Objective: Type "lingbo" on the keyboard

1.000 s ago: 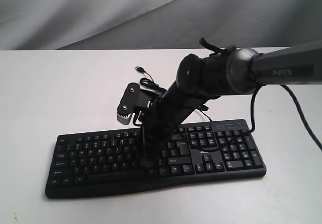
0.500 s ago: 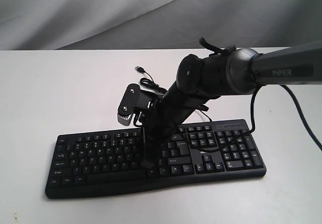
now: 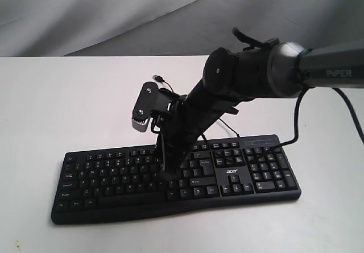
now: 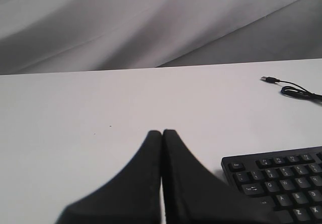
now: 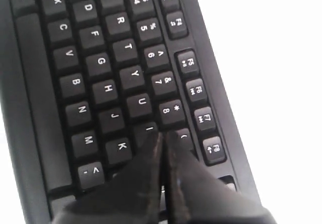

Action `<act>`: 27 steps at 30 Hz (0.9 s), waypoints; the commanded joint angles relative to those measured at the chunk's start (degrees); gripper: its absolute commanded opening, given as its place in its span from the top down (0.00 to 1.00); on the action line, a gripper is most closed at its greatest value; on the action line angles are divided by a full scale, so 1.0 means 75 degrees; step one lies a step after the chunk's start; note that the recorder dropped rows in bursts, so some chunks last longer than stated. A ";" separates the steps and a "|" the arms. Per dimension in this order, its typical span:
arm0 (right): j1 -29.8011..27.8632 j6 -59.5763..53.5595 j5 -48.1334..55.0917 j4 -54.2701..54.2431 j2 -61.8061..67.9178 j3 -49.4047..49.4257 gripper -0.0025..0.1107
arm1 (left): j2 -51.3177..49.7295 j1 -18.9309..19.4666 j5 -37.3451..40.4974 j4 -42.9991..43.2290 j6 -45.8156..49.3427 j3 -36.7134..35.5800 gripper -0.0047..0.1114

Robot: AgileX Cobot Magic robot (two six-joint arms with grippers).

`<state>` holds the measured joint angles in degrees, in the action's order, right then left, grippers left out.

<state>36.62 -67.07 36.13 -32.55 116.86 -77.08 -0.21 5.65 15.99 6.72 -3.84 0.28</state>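
The black keyboard [image 3: 114,206] lies across the white table, its "acer" logo to the right of the letter block. My right gripper [image 3: 169,175] reaches in from the right and points down over the right part of the letter keys. In the right wrist view the right gripper [image 5: 163,133] is shut and empty, its tips just over the keyboard [image 5: 100,68] between the I key [image 5: 147,129] and the 9 key; whether they touch a key I cannot tell. My left gripper [image 4: 162,132] is shut and empty above bare table, beside the keyboard's [image 4: 282,178] Esc corner.
The keyboard's thin black cable coils behind it and ends in a loose USB plug [image 3: 160,79], also seen as the USB plug [image 4: 270,79] in the left wrist view. A grey cloth backdrop [image 3: 114,14] hangs behind the table. The left arm is out of the exterior view.
The right arm has risen a little; its fingertips stayed over the same part of the keyboard.
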 commanded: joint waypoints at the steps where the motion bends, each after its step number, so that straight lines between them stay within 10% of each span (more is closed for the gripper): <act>1: -0.0001 0.0094 0.0167 0.0080 -0.0416 0.0037 0.98 | 0.0028 0.0008 -0.0096 -0.0001 -0.0016 -0.0037 0.96; 27: -0.0001 0.1473 -0.3193 -0.1950 -0.8369 0.3013 0.98 | 0.0028 0.0008 -0.0096 -0.0001 -0.0016 -0.0037 0.96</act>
<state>36.62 -56.30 13.13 -46.46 56.25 -54.85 -0.21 5.65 15.99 6.72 -3.84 0.28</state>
